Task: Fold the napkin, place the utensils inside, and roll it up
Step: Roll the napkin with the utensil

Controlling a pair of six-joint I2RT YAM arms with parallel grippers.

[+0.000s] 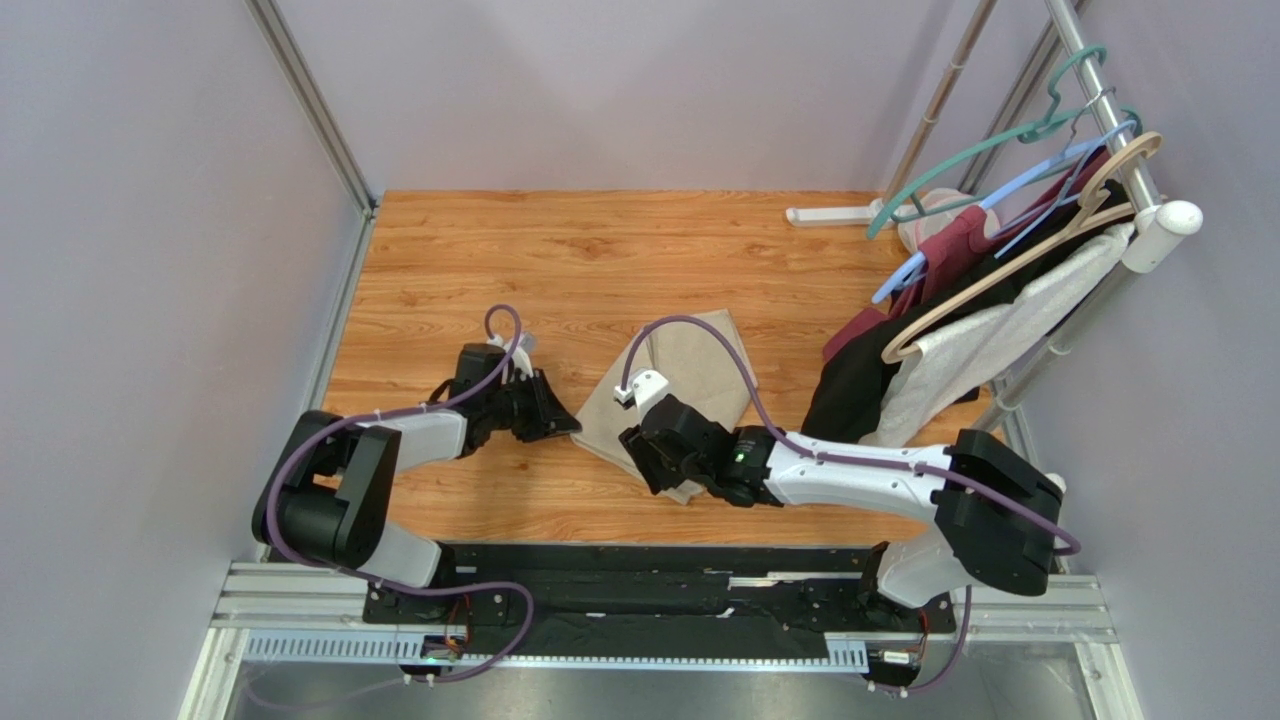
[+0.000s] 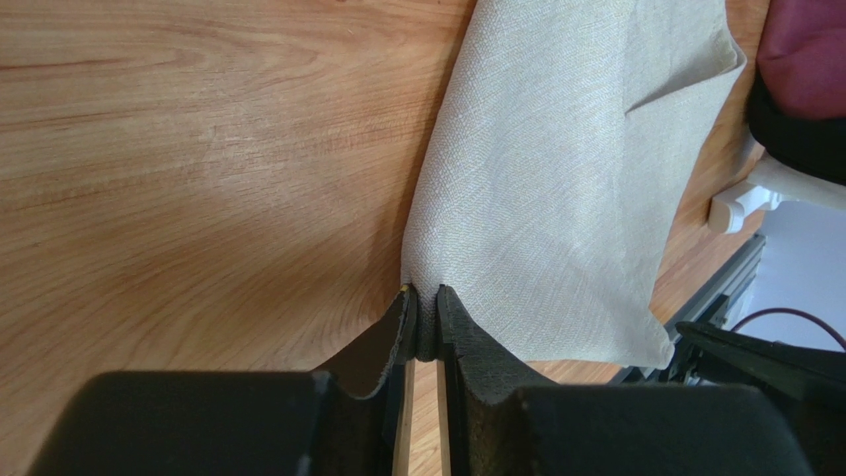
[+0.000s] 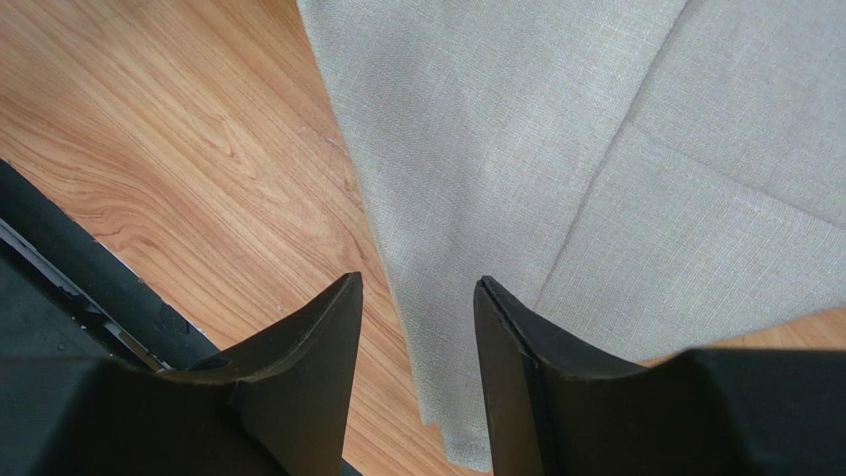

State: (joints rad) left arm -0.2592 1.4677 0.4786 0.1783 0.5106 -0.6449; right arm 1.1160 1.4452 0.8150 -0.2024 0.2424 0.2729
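Wooden surface (image 1: 451, 270) carries the folded napkin (image 1: 706, 375). The left pincer (image 2: 422, 295) is narrowed onto the napkin's corner, gripping it. The right pincer (image 3: 417, 288) hangs parted, with the cloth's edge directly beneath it.

- The wooden table (image 1: 451, 270) is holding up a folded tan napkin (image 1: 694, 371).
- The napkin is lying flat, just in front of the left gripper (image 2: 424, 295) and right under the right gripper (image 3: 417, 285).
- One napkin corner is sitting at the left gripper's tips.
- A white bar (image 1: 831, 215) is lying far past the right gripper, at the table's back edge.
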